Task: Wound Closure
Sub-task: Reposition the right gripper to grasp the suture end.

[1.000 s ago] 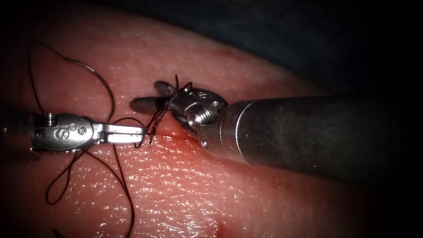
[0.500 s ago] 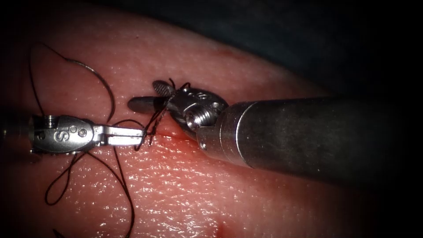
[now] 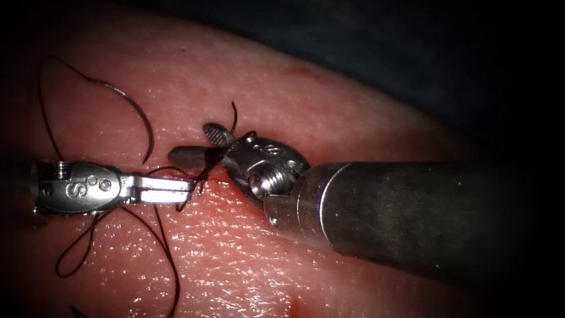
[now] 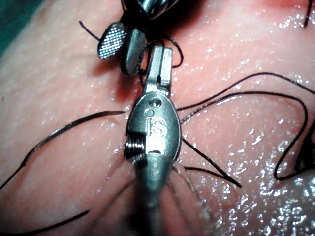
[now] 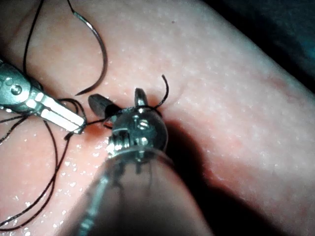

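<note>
Endoscope view, item one: needle, a curved wire lying free on the tissue, above and behind the left tool, its point down near that tool's jaw tips; neither tool holds it, and no part of it appears buried in the tissue. In the right wrist view the needle arcs above the left tool, point lying loose on the surface.

Item two: thread, dark, running in loose loops beneath and behind the left tool, with strands gathered at a knot between the two tools' tips and a short free end curling up above the right tool.

Item three: left tool, jaws closed flat together, clamped on the thread at the knot, tips just left of the cut. Left wrist view shows the same tool closed, thread crossing behind it.

Item four: right tool, jaws spread apart in a narrow V, strands of thread lying across the gap between them, nothing gripped. Tips point toward the left tool, just above it.

Item five: red fluid, glistening along the cut below the right tool.
</note>
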`<move>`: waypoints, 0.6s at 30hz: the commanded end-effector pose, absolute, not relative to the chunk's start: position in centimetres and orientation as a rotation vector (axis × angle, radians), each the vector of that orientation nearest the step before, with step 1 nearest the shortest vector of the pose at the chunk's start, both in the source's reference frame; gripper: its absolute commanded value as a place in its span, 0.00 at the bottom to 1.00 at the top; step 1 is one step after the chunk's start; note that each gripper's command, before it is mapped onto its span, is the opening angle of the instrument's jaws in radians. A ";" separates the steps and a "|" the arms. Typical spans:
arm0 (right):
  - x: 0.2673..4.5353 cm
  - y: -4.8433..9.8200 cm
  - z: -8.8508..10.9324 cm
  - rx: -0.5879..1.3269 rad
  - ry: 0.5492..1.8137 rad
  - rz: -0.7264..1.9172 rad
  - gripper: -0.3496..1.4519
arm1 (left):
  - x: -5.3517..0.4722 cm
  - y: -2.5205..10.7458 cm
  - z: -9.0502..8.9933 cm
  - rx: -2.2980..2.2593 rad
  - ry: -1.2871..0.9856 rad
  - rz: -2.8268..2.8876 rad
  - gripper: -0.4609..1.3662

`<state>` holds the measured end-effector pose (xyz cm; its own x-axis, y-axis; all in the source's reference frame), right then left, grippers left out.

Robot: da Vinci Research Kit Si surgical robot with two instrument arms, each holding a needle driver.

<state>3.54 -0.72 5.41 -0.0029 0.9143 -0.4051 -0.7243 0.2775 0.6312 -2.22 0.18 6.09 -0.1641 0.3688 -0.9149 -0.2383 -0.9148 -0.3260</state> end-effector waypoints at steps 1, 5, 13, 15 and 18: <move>3.53 -0.7 5.4 0.263 0.872 1.321 0.61 | -2.22 0.2 6.1 -1.723 -0.157 2.132 0.06; 3.45 -0.8 5.3 0.247 0.881 1.347 0.61 | -2.22 0.2 6.1 -1.723 -0.155 2.134 0.06; 3.30 -0.8 5.3 0.190 0.899 1.388 0.61 | -2.26 0.1 6.1 -1.724 -0.158 2.141 0.06; 3.26 -0.8 5.3 0.167 0.902 1.404 0.61 | -2.27 0.1 6.1 -1.727 -0.159 2.140 0.06; 3.21 -0.8 5.3 0.132 0.888 1.430 0.61 | -2.28 0.1 6.1 -1.728 -0.163 2.141 0.06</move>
<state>3.20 -0.83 5.27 -0.1113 0.8867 -0.4487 -0.7966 0.1904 0.5738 -2.28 0.12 6.10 -0.1694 0.3629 -0.9163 -0.2274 -0.9190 -0.3220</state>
